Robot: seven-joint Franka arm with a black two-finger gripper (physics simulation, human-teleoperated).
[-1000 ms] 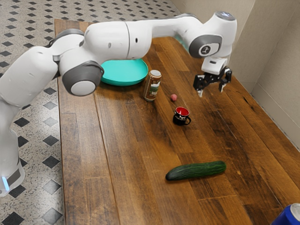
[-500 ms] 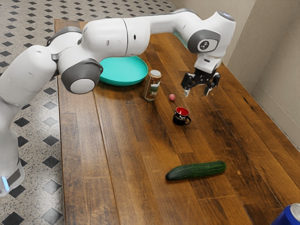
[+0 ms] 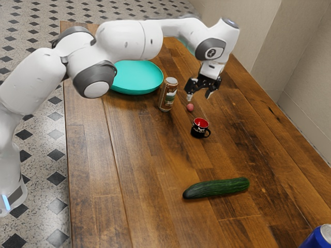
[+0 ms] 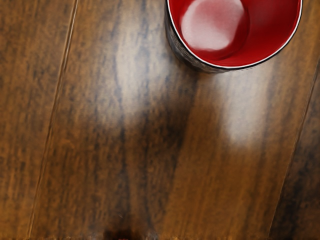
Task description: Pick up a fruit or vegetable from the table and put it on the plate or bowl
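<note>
Approach step — your tool (image 3: 199,94) hovers open and empty, small red fruit (image 3: 190,107) at its seven o'clock; next, descend and pinch.

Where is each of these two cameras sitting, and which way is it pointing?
Exterior view: raised at the side of the table, looking down across it; the white arm and open gripper show.
Wrist view: on the arm's hand, facing down at the tabletop and the mug.
Both share: the mug and the table's wood.
</note>
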